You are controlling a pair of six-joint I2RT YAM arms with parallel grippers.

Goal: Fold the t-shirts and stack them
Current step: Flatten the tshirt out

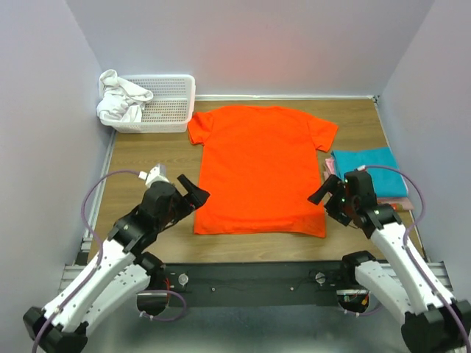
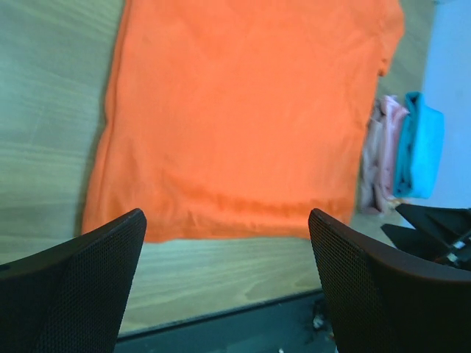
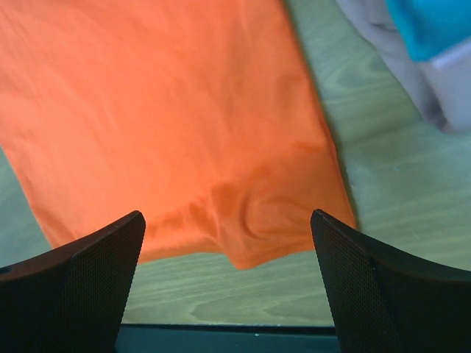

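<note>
A bright orange t-shirt (image 1: 261,168) lies spread flat on the wooden table, hem toward me; it also shows in the left wrist view (image 2: 243,110) and the right wrist view (image 3: 162,118). My left gripper (image 1: 191,193) is open and empty above the hem's left corner. My right gripper (image 1: 329,195) is open and empty above the hem's right corner, which is slightly rumpled (image 3: 265,228). A stack of folded shirts, teal (image 1: 368,168) on top with pink (image 2: 386,151) beneath, lies at the right.
A white plastic basket (image 1: 168,103) stands at the back left with a white crumpled cloth (image 1: 121,99) over its rim. Pale walls close in the left, back and right. A black rail (image 1: 257,276) runs along the near table edge.
</note>
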